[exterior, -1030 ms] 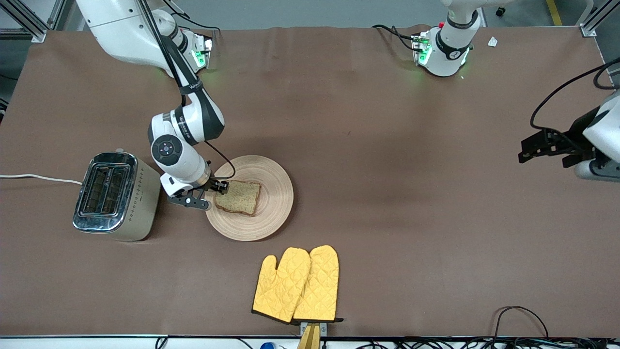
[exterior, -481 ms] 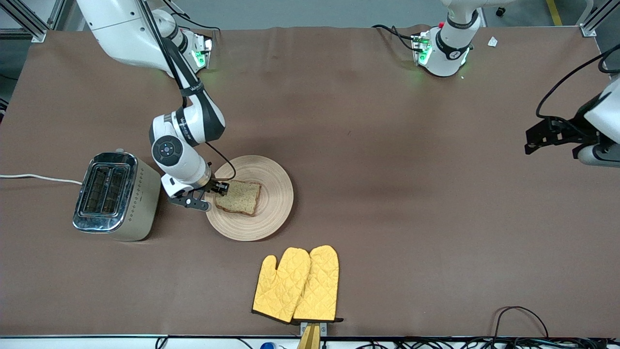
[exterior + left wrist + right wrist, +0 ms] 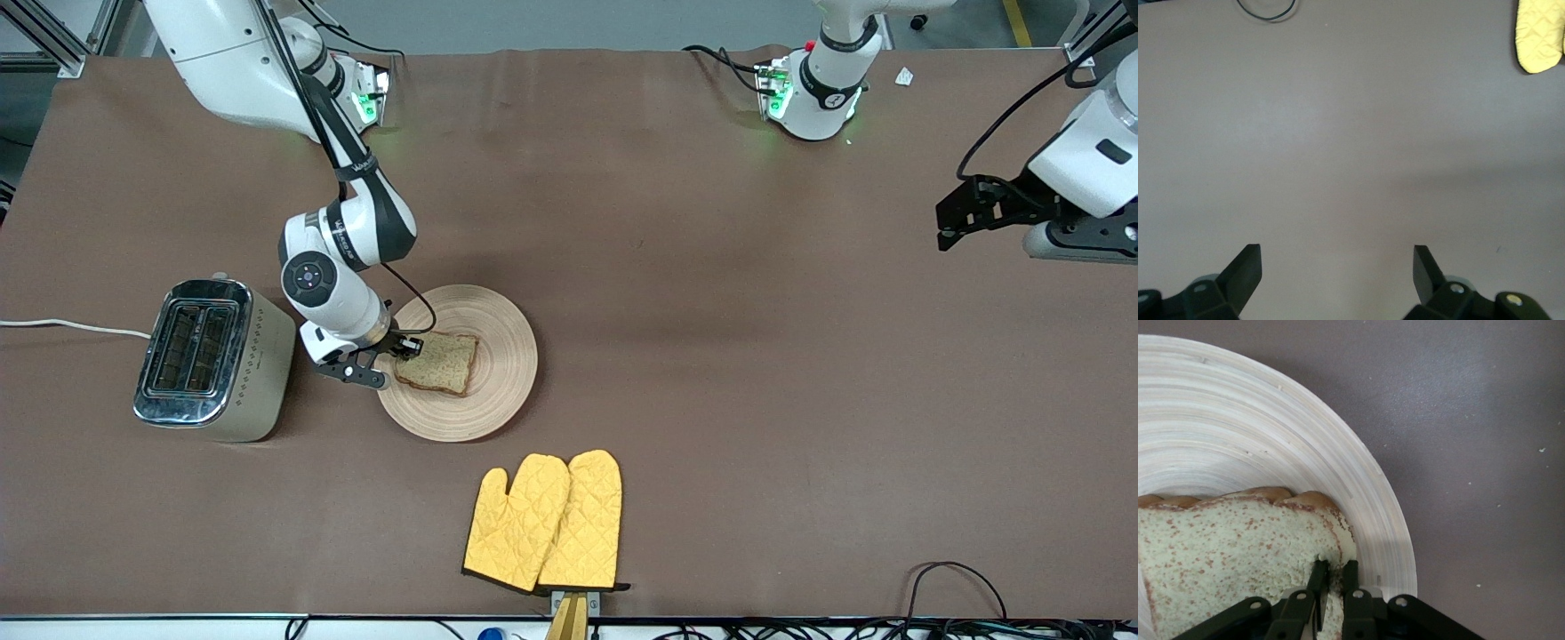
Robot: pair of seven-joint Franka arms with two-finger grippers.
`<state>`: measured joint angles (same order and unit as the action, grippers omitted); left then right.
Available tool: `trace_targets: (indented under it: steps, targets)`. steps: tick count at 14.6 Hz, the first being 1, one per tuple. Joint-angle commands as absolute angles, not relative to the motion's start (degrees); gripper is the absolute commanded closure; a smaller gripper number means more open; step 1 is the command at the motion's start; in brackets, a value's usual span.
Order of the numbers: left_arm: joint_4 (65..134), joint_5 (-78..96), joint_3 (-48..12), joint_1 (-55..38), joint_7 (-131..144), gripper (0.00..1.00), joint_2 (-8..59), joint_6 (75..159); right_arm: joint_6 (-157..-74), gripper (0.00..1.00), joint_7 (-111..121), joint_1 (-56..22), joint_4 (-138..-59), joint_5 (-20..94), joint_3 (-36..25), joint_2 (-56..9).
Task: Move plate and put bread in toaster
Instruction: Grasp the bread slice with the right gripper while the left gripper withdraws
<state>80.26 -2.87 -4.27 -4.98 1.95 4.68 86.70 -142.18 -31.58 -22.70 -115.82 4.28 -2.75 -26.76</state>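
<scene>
The pale wooden plate (image 3: 480, 391) lies beside the toaster (image 3: 213, 360), toward the right arm's end of the table. The speckled bread slice (image 3: 440, 363) lies on the plate. My right gripper (image 3: 400, 348) is shut on the bread's edge nearest the toaster; the right wrist view shows its fingers (image 3: 1319, 577) pinching the crust of the bread (image 3: 1225, 553) over the plate's rim (image 3: 1365, 500). My left gripper (image 3: 956, 222) is open and empty, high over the left arm's end of the table; its spread fingertips (image 3: 1245, 270) show above bare table.
A pair of yellow oven mitts (image 3: 544, 520) lies nearer the front camera than the plate. The toaster's white cord (image 3: 71, 326) runs off the table edge. A black cable loop (image 3: 956, 582) lies at the front edge.
The left arm has lifted and swung its gripper up and toward its base. The right gripper has closed further, now pinching the bread's edge. The plate and toaster have not moved.
</scene>
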Motion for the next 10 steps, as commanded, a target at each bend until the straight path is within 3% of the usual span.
trace_targets:
  steps: [1,6,10]
  targets:
    - [82.0,-3.7,-2.8,-5.8,1.2,0.0,3.4,86.9,-142.3,0.88,-32.6,-22.8,-115.9,4.7,-2.8,-27.0]
    - [81.6,-3.6,-3.0,-4.8,1.2,0.0,4.5,87.4,-140.4,0.93,-32.3,-22.7,-114.7,4.7,-2.9,-26.6]
    - [81.6,-3.3,-3.0,-4.5,1.2,0.0,4.5,87.3,-124.9,1.0,-35.5,-23.2,-105.2,4.7,-2.9,-25.8]
